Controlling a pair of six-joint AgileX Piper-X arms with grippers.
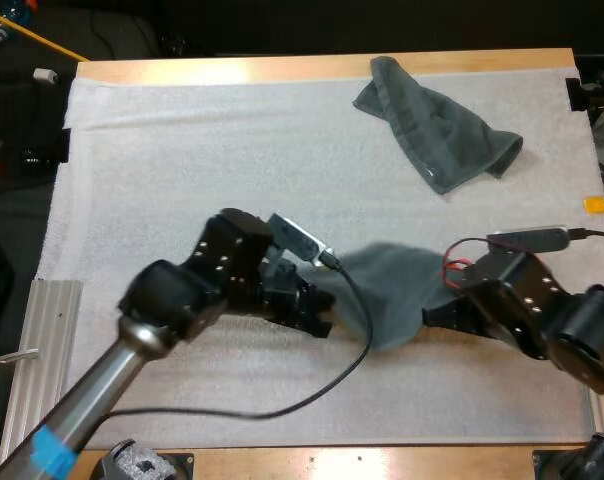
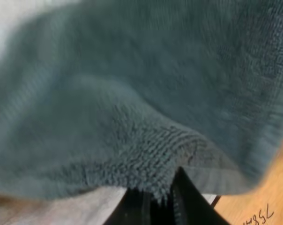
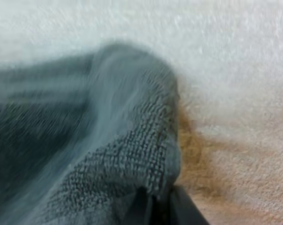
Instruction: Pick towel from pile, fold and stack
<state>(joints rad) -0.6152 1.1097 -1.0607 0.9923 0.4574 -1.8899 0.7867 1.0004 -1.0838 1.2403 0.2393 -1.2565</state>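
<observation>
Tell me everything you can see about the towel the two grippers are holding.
The towel is dark grey-green terry with a looped pile and a flat hemmed edge. The left gripper is shut on one edge and the right gripper on the opposite one, so it hangs bunched and sagging between them over the near half of the white mat. Whether its lowest part touches the mat cannot be told.

You have a wooden table (image 1: 282, 68) with a white mat (image 1: 202, 160) covering nearly all of it; bare wood shows along the top and bottom edges of the frame. At upper right a crumpled towel (image 1: 437, 135) lies on the mat. A second towel (image 1: 387, 295) hangs between the two grippers at lower centre; you cannot tell whether its lowest part touches the mat.
</observation>
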